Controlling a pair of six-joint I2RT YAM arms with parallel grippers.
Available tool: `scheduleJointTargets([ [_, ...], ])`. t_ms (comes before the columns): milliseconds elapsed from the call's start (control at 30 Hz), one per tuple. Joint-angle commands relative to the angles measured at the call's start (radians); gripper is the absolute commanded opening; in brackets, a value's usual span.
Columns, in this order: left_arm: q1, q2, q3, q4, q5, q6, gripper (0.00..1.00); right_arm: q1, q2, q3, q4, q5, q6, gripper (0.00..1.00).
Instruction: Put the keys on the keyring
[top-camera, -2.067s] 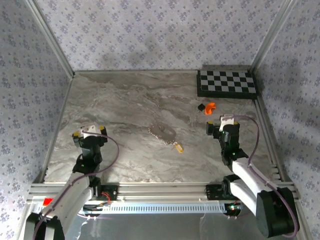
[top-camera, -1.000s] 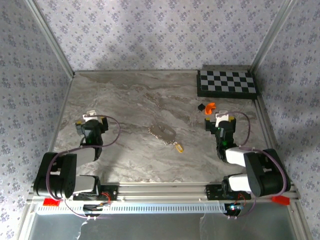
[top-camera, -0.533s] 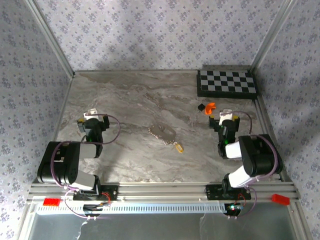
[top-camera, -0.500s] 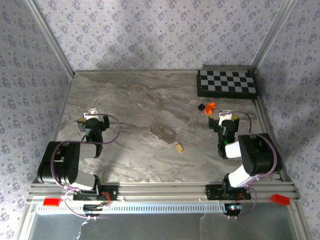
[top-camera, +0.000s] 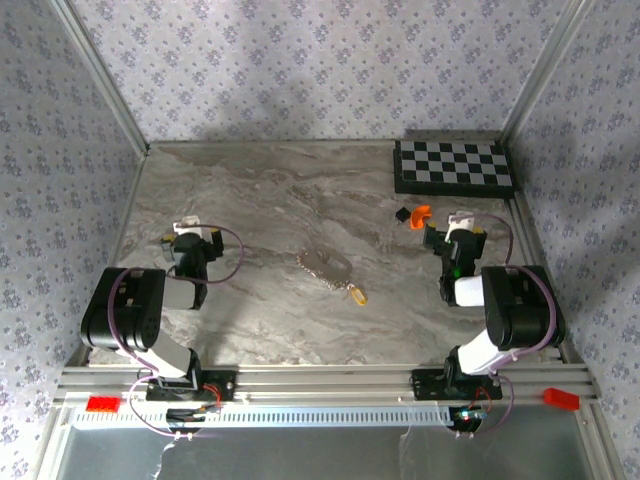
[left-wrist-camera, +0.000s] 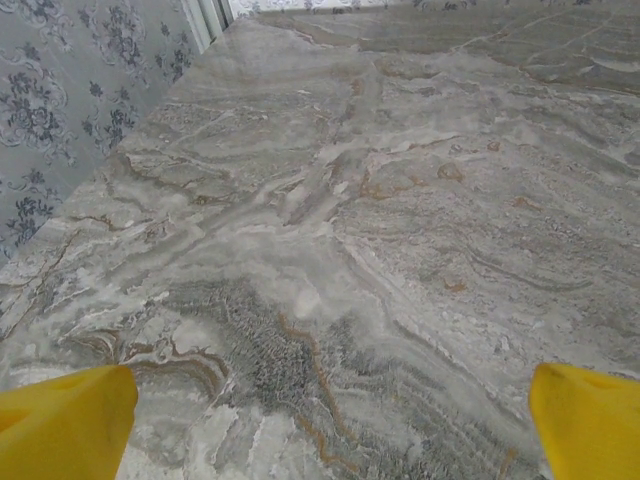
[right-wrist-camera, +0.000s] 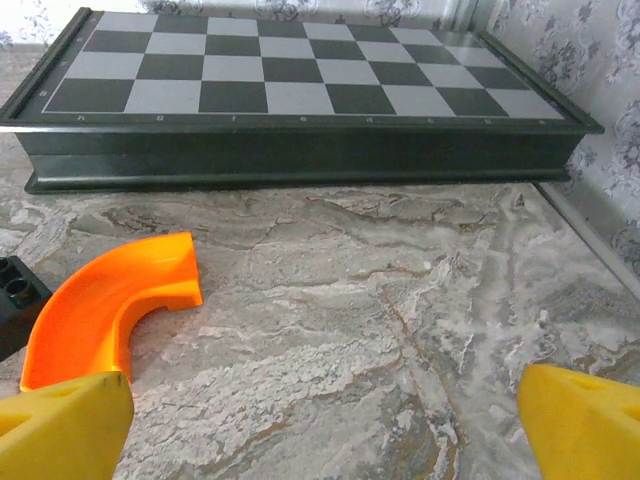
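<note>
The keyring (top-camera: 325, 264) is observed lying flat on the marble table (top-camera: 250, 190), near the middle and slightly toward the near edge. A yellow-headed key (top-camera: 357, 294) is seen just beside it, on the near right side. Whether that key is threaded on the loop cannot be told at this size. Silvery metal is noted at the ring, but single keys cannot be made out.

The left gripper (top-camera: 190, 240) is found low over the table, well apart from the keyring on its left. In the left wrist view its yellow pads (left-wrist-camera: 62, 422) are spread to the two lower corners, so the left gripper (left-wrist-camera: 320, 430) is recorded as wide apart and holding nothing, with bare marble between the fingers.

The right gripper (top-camera: 456, 230) is located at the right side of the table, also well apart from the keyring. Its yellow pads (right-wrist-camera: 588, 422) are likewise spread wide (nothing is held between them). A curved orange piece (right-wrist-camera: 108, 312) and a small black piece (right-wrist-camera: 14, 298) are noted just ahead of its left finger, and a chessboard (right-wrist-camera: 300, 90) is seen beyond them, against the far right corner (top-camera: 455, 167).
</note>
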Motion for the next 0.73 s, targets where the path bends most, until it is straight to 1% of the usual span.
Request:
scheduleJointTargets([
  [0,0.04,-0.007,0.046,-0.022,0.06,-0.027,1.0,-0.005,-0.007,0.014,-0.026,-0.008,0.026,1.0],
  [33,0.05,-0.013,0.047,-0.041,0.076,-0.036,1.0,-0.005,-0.007,0.013,-0.023,-0.005,0.025,1.0],
  [67,0.052,-0.008,0.043,-0.022,0.073,-0.033,1.0,-0.005,-0.007,0.012,-0.02,-0.004,0.023,1.0],
  [700,0.052,-0.012,0.043,-0.028,0.076,-0.033,1.0,0.0,-0.007,0.011,-0.014,0.005,0.016,1.0],
])
